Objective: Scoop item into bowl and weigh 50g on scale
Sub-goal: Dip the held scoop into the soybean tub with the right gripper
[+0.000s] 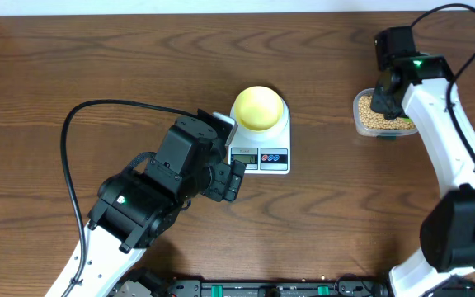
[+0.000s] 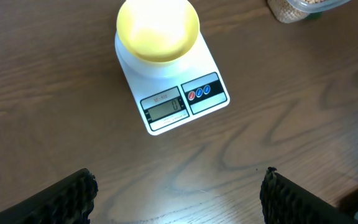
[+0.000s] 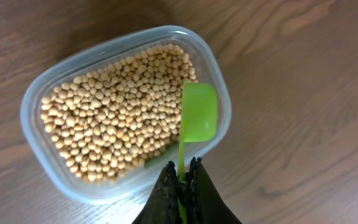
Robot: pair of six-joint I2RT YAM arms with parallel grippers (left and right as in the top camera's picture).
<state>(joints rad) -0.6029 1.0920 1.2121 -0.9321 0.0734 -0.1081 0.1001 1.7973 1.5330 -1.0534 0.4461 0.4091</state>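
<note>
Beans (image 3: 110,118), green spoon (image 3: 199,112) in right end effector (image 3: 182,177): clear on wrist cam

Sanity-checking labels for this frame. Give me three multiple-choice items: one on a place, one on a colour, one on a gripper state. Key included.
1. Where is the bowl?
A. on the platform of the scale
B. on the bare table
C. held in the air

2. What colour is the spoon?
A. red
B. green
C. white

3. The right gripper is:
A. open and empty
B. shut on the spoon's handle
C. shut on the bowl

Key:
1 A: the bowl covers the round platform above the display.
2 B: the right wrist view shows a bright green scoop over the beans.
3 B: its fingers pinch the thin green handle.
</note>
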